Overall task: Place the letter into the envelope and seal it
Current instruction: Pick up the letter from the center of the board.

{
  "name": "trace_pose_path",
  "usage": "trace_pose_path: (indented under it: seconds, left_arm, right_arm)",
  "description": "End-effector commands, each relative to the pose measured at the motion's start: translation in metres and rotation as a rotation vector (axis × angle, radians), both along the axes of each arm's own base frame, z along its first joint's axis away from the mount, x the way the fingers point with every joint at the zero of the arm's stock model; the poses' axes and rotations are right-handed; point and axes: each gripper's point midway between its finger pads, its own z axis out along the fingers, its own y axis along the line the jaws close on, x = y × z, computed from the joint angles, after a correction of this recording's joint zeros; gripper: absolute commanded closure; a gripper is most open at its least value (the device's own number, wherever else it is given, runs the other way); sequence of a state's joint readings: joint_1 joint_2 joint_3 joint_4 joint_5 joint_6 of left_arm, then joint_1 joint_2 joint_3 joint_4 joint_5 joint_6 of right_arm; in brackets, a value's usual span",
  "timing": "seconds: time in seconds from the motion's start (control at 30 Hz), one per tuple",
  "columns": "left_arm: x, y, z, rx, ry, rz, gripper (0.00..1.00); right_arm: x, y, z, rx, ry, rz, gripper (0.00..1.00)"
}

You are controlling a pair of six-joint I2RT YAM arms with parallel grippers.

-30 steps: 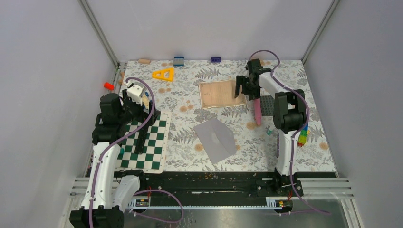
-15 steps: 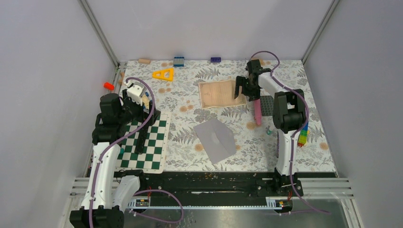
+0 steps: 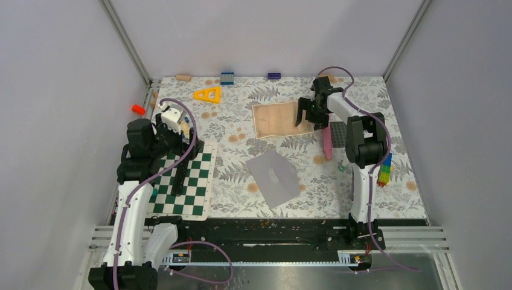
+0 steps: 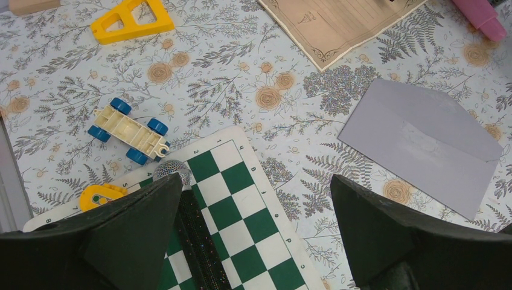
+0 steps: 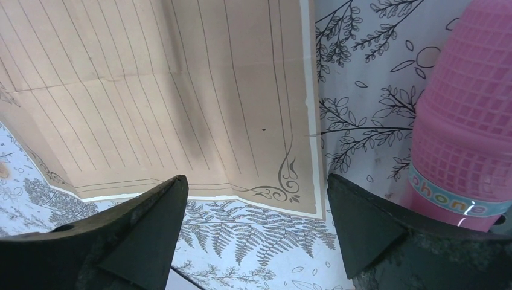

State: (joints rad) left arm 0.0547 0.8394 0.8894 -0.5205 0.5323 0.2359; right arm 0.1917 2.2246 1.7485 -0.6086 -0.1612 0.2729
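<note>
The tan letter (image 3: pixel 275 119) lies flat at the back middle of the table; it fills the upper left of the right wrist view (image 5: pixel 181 90) and shows at the top of the left wrist view (image 4: pixel 338 21). The grey envelope (image 3: pixel 273 177) lies flat nearer the front, also in the left wrist view (image 4: pixel 422 145). My right gripper (image 3: pixel 307 116) is open and empty, just above the letter's right front corner. My left gripper (image 3: pixel 174 140) is open and empty above the chessboard (image 3: pixel 187 181).
A pink microphone-like tube (image 3: pixel 326 142) lies right of the letter, close to my right gripper. A dark studded plate (image 3: pixel 339 134) lies beside it. A black glitter stick (image 4: pixel 199 241), toy car (image 4: pixel 128 130) and yellow triangle (image 3: pixel 207 94) are on the left.
My right gripper has shifted slightly left and down, over the letter's right edge. The left arm, letter and envelope have not moved.
</note>
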Motion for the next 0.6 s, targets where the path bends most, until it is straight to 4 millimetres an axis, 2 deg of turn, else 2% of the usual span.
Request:
trace_pose_path:
  seconds: [0.0,0.3,0.57]
  left_arm:
    - [0.0038,-0.0020,0.0099,-0.008,-0.054,-0.019,0.01]
    - [0.0031,-0.0015,0.0107,-0.008,-0.059,-0.016,0.01]
    - [0.0017,-0.0005,0.0131,-0.007,-0.069,-0.013,0.01]
  right_arm:
    - [0.0032,0.0122,0.0071,0.042,-0.002,0.009,0.07]
    - [0.0026,0.0148,0.0078,0.065,-0.007,0.012,0.08]
    - [0.0043,0.0099,0.0097,0.098,-0.019,-0.016,0.16]
